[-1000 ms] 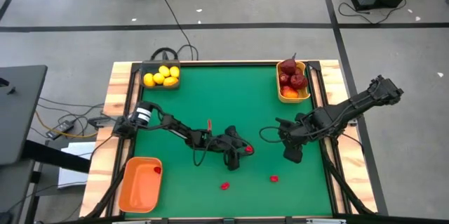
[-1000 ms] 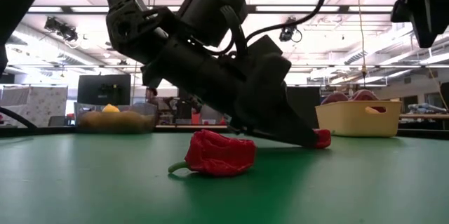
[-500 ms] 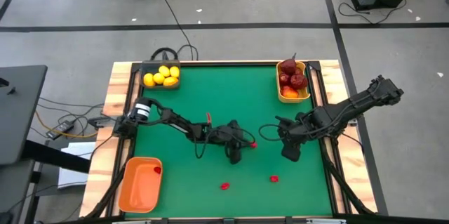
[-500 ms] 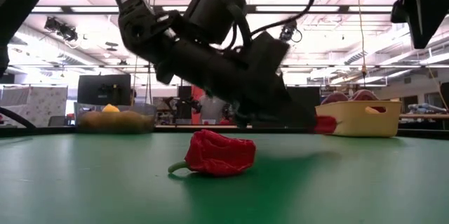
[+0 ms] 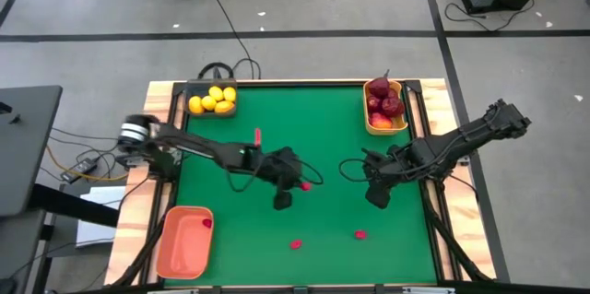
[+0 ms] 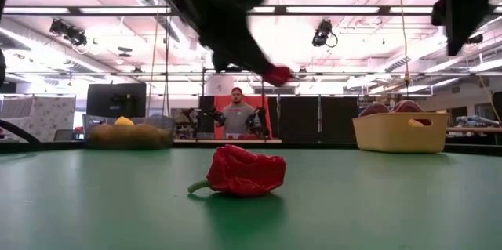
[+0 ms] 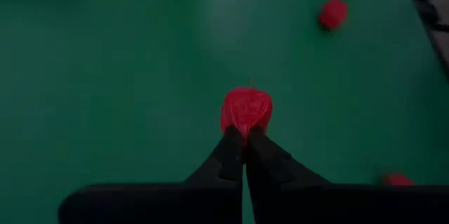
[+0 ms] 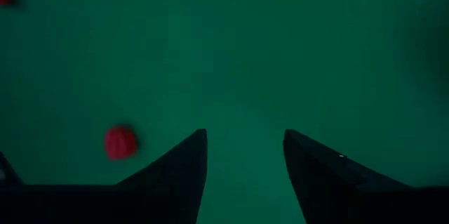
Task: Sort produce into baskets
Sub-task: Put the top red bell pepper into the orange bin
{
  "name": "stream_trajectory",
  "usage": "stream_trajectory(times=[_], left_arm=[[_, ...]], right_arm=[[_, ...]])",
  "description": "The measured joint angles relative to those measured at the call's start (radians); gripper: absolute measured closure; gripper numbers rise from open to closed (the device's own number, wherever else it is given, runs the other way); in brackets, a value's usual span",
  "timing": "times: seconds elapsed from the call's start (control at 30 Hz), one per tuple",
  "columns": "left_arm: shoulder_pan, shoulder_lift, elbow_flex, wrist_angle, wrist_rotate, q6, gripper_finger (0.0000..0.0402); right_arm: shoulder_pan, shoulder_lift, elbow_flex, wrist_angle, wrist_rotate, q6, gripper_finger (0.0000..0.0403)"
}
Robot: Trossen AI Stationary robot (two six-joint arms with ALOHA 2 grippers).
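My left gripper (image 5: 297,184) hangs over the middle of the green table, shut on a small bright red piece of produce (image 7: 245,110), which also shows in the low view (image 6: 276,75). Two more red pieces (image 5: 296,244) (image 5: 360,234) lie on the mat toward the near edge; one (image 6: 239,172) rests on its side. My right gripper (image 8: 244,147) hovers open over bare mat right of centre (image 5: 376,194), touching nothing. The orange basket (image 5: 175,248) stands at the near left with one red piece (image 5: 206,223) in it. My left gripper pinches the red piece by its near end (image 7: 244,127) between the two fingertips (image 7: 231,147). The rest of the piece sticks out beyond them. The fingers slant down from the table's left. The piece hangs lifted clear of the mat.
A dark grey basket (image 5: 199,85) with yellow lemons (image 5: 212,100) stands at the far left corner. A yellow basket (image 5: 368,119) with dark red apples (image 5: 385,102) is at the far right. A person (image 6: 238,115) stands in the room beyond the table.
My left gripper has shut on the red piece on the mat, then risen and drawn back a little toward the table's left. The piece has gone up with it, clear of the mat. The other red pieces have stayed where they were.
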Motion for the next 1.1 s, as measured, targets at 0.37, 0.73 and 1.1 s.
stream_trajectory(times=[0.37,0.73,1.1], left_arm=[[-0.158,-0.393,0.0,-0.643,-0.085,-0.245,0.0395],[-0.433,-0.551,0.0,-0.975,-0.088,-0.598,0.0396],[-0.606,-0.551,-0.081,-1.056,0.001,-0.773,0.0396]], right_arm=[[-0.129,0.002,0.0,0.269,0.091,-0.128,0.0204],[-0.258,0.002,0.0,0.428,0.086,-0.234,0.0204],[-0.349,0.002,0.0,0.422,0.042,-0.294,0.0204]])
